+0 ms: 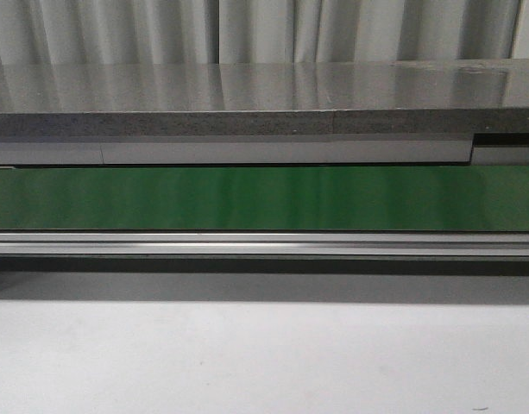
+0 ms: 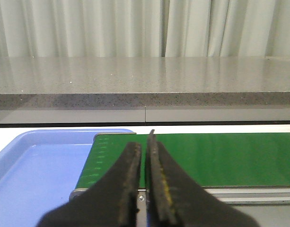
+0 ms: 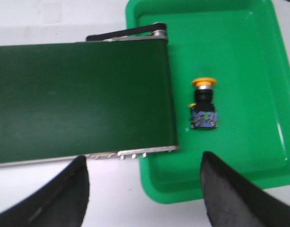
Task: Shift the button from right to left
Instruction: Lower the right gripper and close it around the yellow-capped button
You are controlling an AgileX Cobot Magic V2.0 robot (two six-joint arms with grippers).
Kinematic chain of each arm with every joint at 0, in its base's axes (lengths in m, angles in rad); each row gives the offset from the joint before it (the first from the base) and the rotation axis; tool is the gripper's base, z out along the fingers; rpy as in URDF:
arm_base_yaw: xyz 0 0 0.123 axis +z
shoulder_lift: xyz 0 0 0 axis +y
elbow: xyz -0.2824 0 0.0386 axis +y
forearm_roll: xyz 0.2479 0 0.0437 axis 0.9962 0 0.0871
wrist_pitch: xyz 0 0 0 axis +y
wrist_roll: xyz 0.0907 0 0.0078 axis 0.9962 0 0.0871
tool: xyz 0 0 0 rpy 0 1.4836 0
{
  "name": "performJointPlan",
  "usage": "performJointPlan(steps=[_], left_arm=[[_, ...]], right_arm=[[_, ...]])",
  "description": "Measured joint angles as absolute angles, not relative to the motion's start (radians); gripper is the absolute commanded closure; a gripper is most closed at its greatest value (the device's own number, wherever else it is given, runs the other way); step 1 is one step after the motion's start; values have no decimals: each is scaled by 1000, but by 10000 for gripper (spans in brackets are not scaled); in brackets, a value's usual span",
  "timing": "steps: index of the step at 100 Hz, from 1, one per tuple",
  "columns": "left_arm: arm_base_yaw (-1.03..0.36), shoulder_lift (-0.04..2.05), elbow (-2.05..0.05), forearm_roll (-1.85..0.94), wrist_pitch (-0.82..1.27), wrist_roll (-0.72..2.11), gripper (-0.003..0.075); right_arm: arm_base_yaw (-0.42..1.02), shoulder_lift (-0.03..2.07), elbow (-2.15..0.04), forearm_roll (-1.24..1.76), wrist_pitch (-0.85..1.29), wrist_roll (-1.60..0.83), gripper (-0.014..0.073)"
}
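I count one button (image 3: 204, 105), and it lies on its side on the floor of my one green tray (image 3: 239, 42), just beside the end of the conveyor belt (image 3: 78, 99) but not touching it. Its cap is a round yellow-orange disc on a short black neck; the body is a small dark box with tiny green and yellow marks. The tray is smooth glossy plastic with a raised rim and rounded corners. The belt is a flat, matte dark-green band, and a metal roller with a black piece shows at its end.

My right gripper (image 3: 144, 189) hangs above this with its two black fingers spread wide, holding nothing.

My left gripper (image 2: 144, 184) has its two dark, worn fingers pressed nearly together with only a slit between, and nothing in them. Beyond it sits one pale blue tray (image 2: 26, 161), smooth, with a rounded rim, beside the belt's other end.

In the front view I see the belt as one long green strip above silvery metal rails (image 1: 264, 244), with a speckled grey counter (image 1: 247, 95) and pale curtains (image 1: 247, 30) behind.
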State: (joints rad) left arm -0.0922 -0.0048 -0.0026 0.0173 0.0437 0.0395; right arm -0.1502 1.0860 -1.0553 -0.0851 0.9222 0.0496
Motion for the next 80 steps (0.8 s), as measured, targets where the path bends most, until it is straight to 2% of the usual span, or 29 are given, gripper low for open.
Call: performJointPlan(steps=[51, 80], left_arm=[[-92, -5, -3, 17, 44, 39, 715], [-92, -5, -3, 17, 44, 39, 715]], right_arm=[[-386, 1478, -1112, -19, 726, -178, 111], [-488, 1633, -1181, 80, 708, -316, 111]])
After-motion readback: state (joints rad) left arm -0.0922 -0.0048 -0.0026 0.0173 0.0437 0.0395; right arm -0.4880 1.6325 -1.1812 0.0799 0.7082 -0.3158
